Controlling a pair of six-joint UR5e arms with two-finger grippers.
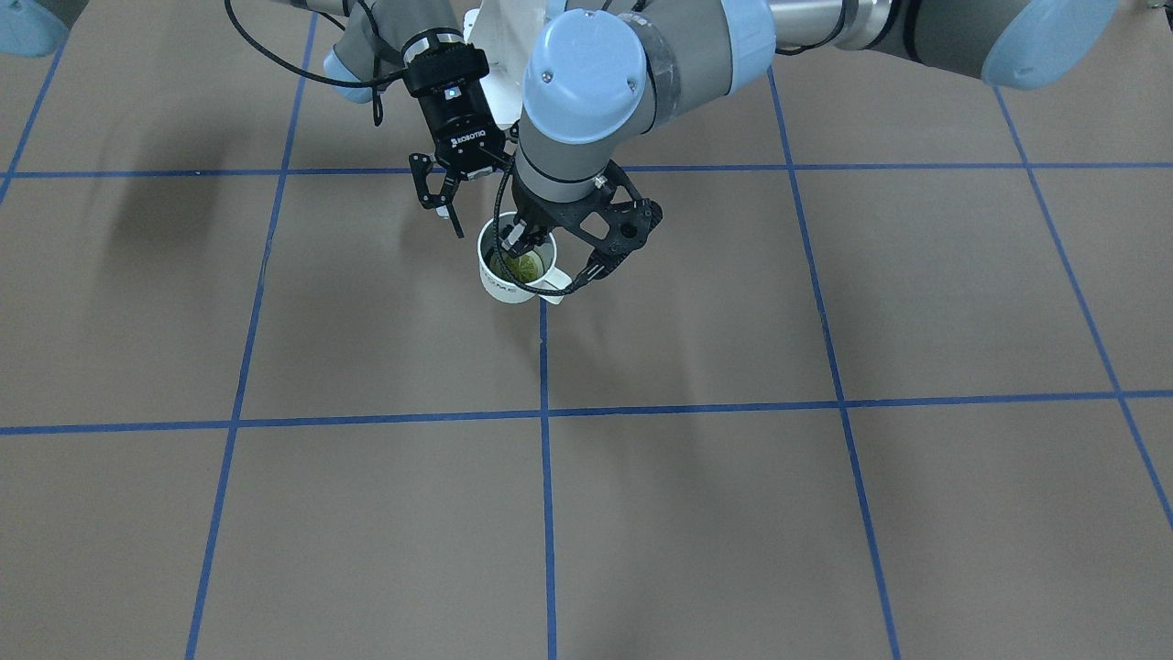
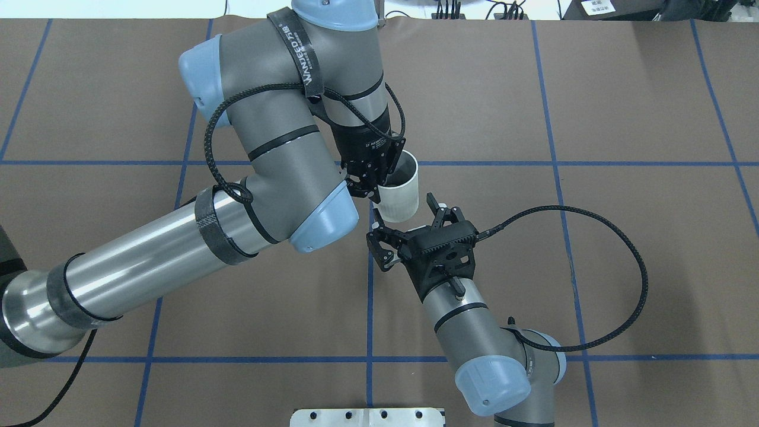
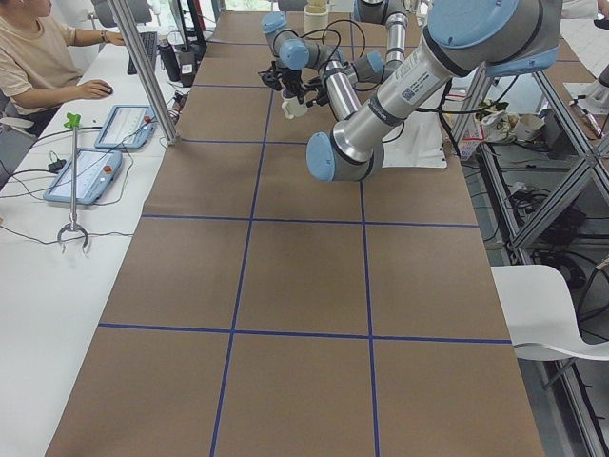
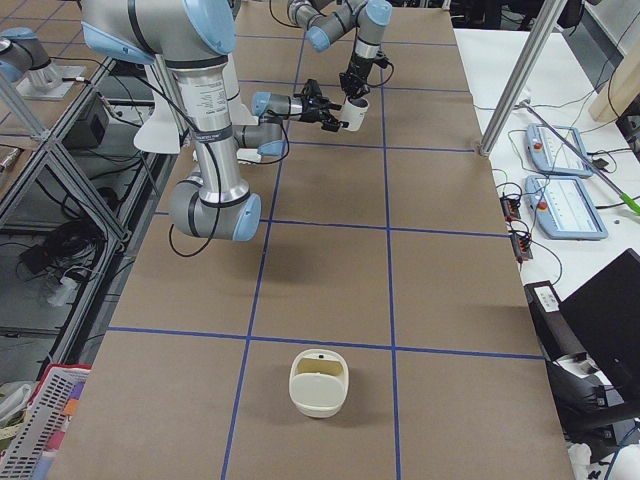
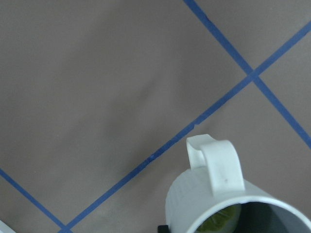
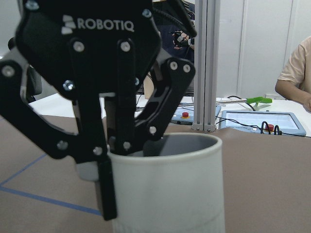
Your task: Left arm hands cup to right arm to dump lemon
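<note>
The white cup (image 2: pixel 400 193) hangs above the table in my left gripper (image 2: pixel 372 181). That gripper is shut on the rim, one finger inside and one outside, as the right wrist view shows (image 6: pixel 104 189). The yellow-green lemon (image 1: pixel 524 268) lies inside the cup and also shows in the left wrist view (image 5: pixel 221 224). The cup's handle (image 5: pixel 216 165) sits just under the left gripper. My right gripper (image 2: pixel 408 228) is open and empty. It sits close beside the cup's lower wall and is not touching it; it also shows in the front-facing view (image 1: pixel 442 197).
A white bin (image 4: pixel 320 382) stands on the brown table at the robot's right end. A white mounting plate (image 2: pixel 367 417) lies at the robot's base. An operator (image 3: pixel 38 57) sits at a side table with tablets (image 3: pixel 95 171). Blue tape lines grid the table.
</note>
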